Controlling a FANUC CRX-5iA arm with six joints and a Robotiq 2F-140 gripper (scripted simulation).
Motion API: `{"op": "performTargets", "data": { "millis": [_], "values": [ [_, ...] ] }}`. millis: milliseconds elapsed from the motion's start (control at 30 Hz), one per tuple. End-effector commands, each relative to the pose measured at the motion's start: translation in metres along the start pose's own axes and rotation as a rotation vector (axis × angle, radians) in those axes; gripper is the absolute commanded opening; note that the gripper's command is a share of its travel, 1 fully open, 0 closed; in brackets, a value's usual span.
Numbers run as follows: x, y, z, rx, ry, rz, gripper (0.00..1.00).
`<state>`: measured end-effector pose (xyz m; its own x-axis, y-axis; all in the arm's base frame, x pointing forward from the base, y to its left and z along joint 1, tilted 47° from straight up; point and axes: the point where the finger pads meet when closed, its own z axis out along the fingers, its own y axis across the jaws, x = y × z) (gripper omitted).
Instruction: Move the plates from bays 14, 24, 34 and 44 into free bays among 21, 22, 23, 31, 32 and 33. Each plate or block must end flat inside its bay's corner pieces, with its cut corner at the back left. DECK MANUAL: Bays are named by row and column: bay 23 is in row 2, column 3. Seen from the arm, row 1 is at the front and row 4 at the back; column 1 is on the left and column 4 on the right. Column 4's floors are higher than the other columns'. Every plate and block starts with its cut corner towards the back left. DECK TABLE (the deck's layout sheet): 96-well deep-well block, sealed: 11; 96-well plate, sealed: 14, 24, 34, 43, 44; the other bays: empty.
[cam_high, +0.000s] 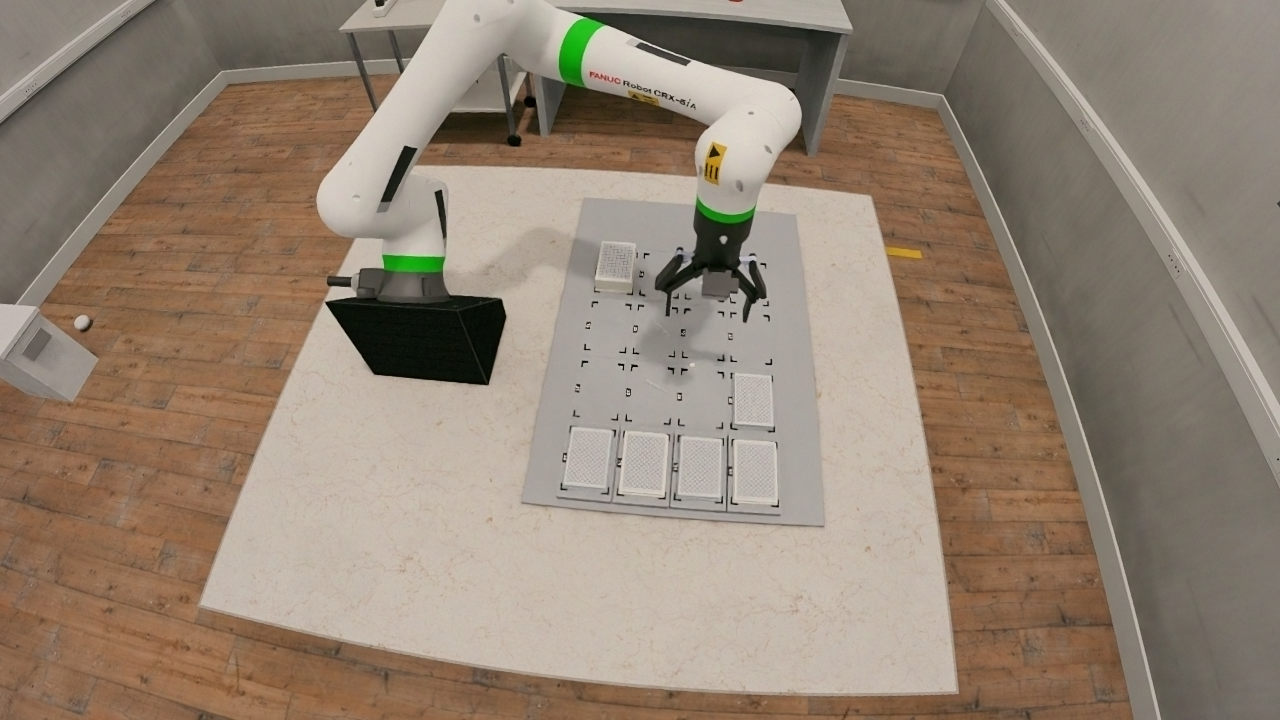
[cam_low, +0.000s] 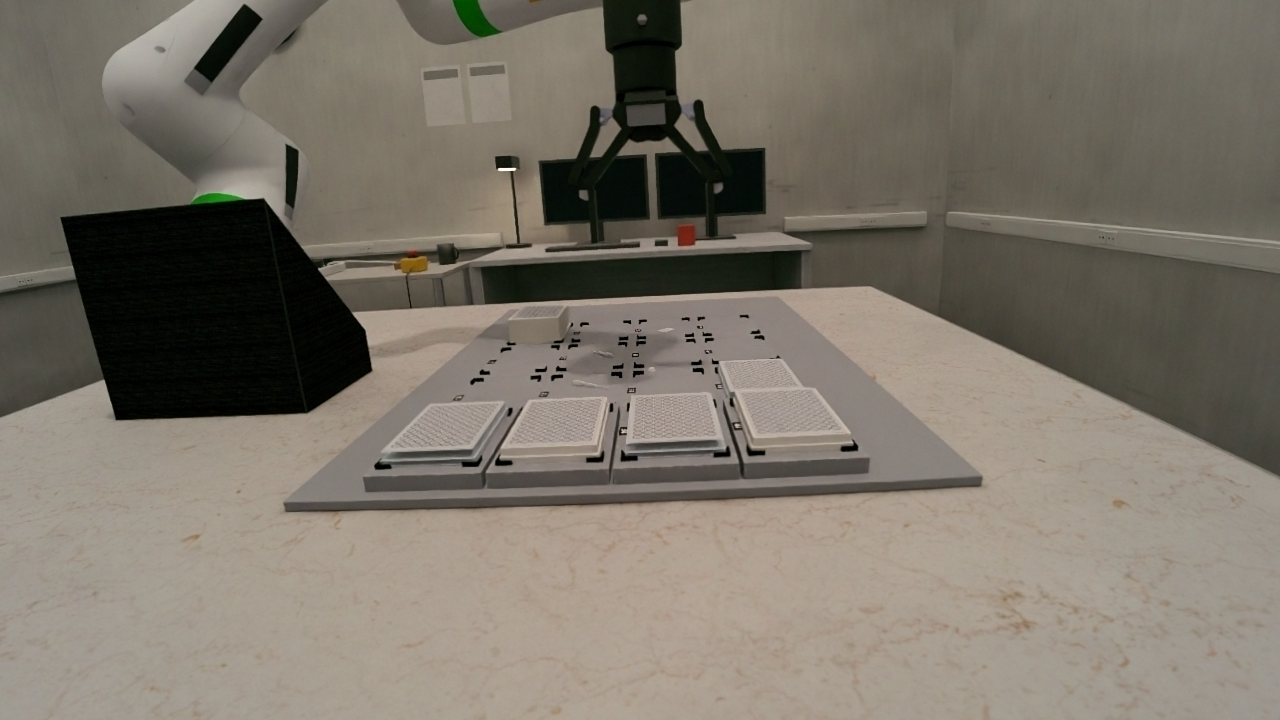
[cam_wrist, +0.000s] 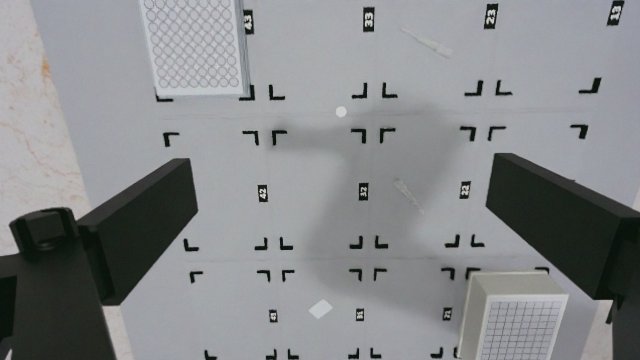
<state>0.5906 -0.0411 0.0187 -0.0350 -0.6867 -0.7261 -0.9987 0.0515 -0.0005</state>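
White sealed plates lie flat in raised column 4: bay 14's plate (cam_high: 588, 456) (cam_low: 447, 428), bay 24's plate (cam_high: 643, 462) (cam_low: 556, 425), bay 34's plate (cam_high: 699, 466) (cam_low: 675, 420) and bay 44's plate (cam_high: 754, 471) (cam_low: 793, 414). My gripper (cam_high: 707, 316) (cam_low: 653, 214) (cam_wrist: 341, 182) is open and empty, high above the deck (cam_high: 801, 358) (cam_low: 895, 456). In the wrist view its fingers stand on both sides of bays 42, 32 and 22. Bays 21, 22, 23, 31, 32 and 33 hold no plate. The plates' cut corners are too small to tell.
Bay 43's plate (cam_high: 752, 400) (cam_low: 759, 374) (cam_wrist: 195, 50) and bay 11's tall block (cam_high: 615, 266) (cam_low: 537, 325) (cam_wrist: 522, 322) stand nearby. One thin clear tip (cam_wrist: 426, 43) lies in bay 23, another tip (cam_wrist: 409, 195) in bay 22. A white scrap (cam_wrist: 320, 308) lies in bay 31, a white dot (cam_wrist: 341, 111) between bays 32 and 33.
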Motion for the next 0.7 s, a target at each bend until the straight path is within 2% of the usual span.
{"op": "performTargets", "data": {
  "millis": [0,667],
  "values": [
    [0.012,0.0,-0.001,0.002,0.001,0.0,1.0],
    [0.084,0.0,-0.001,0.002,0.001,0.0,1.0]
  ]
}}
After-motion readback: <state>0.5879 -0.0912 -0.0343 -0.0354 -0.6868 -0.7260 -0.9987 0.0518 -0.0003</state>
